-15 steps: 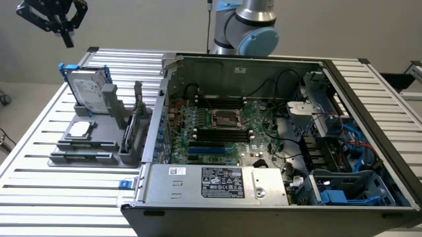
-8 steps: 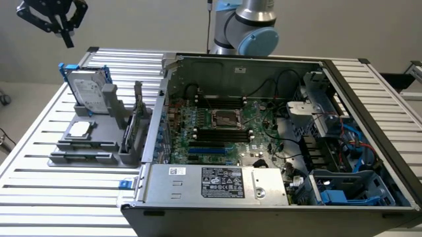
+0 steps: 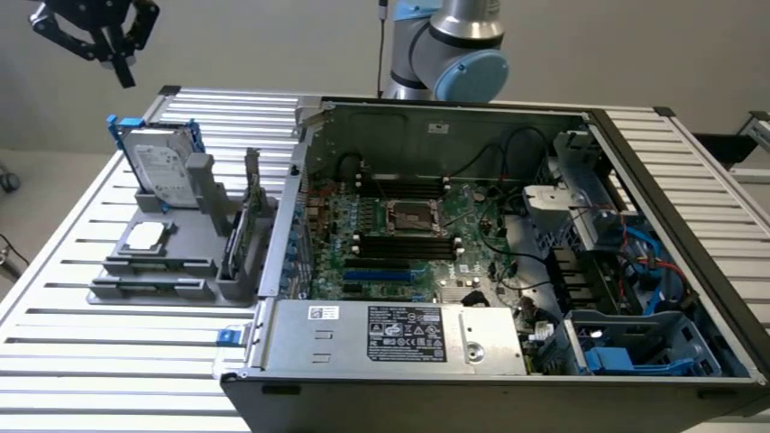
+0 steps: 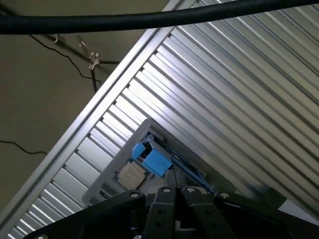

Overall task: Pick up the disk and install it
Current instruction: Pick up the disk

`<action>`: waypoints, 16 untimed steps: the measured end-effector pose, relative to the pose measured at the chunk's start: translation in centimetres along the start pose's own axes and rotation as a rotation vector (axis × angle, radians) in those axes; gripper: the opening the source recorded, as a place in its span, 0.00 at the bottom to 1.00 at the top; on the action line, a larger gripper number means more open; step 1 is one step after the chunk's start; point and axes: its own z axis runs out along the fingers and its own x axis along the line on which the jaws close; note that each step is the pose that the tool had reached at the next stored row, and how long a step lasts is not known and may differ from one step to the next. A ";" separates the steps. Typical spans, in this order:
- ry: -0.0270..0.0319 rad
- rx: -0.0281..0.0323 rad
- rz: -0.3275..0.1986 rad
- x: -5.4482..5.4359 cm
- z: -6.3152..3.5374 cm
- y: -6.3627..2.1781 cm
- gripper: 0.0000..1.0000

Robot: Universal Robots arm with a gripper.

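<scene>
**End effector** (image 3: 124,74): one. Black, hanging high over the far corner of the table (image 3: 72,361) at the exterior view's left. Its fingers are clenched together and grasp nothing. In the wrist view the end effector (image 4: 175,191) shows with its fingertips pressed side by side.

**Table:** one. Ribbed aluminium slats.

**Disk** (image 3: 165,167): one. Below the end effector and a little toward the exterior view's right, well apart from it. It stands upright in the rear slot of the grey rack, with the white label facing forward and the blue carrier framing it. In the wrist view the disk (image 4: 152,160) appears edge-on just past the fingertips.

**Grey rack** (image 3: 180,262): one. It rests on the table beneath the end effector.

**Silver square chip** (image 3: 144,236): one. It lies flat on the rack in front of the disk, and shows beside the blue carrier in the wrist view (image 4: 130,175).

**Dark card** (image 3: 251,212): one. Thin and upright, on the rack's side toward the exterior view's right.

**Computer case** (image 3: 673,180): one. Open, to the exterior view's right of the end effector and well apart from it. It holds one processor socket (image 3: 409,216) and one silver power supply (image 3: 398,334).

**Arm joint** (image 3: 457,50): one. Grey and light blue, behind the case.

**Black cable** (image 4: 149,20): one. It crosses the wrist view.
</scene>
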 end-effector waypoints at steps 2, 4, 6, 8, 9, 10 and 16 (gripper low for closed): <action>0.0011 0.0007 -0.036 0.0 0.00 0.00 0.11; 0.0022 0.0013 -0.072 0.0 0.01 0.00 0.11; 0.0032 0.0021 -0.109 0.0 0.01 0.00 0.11; 0.0043 0.0027 -0.144 0.0 0.02 0.00 0.11; 0.0048 0.0031 -0.162 0.0 0.02 0.00 0.11; 0.0053 0.0035 -0.181 0.0 0.03 0.00 0.11; 0.0085 0.0056 -0.290 0.0 0.06 0.00 0.11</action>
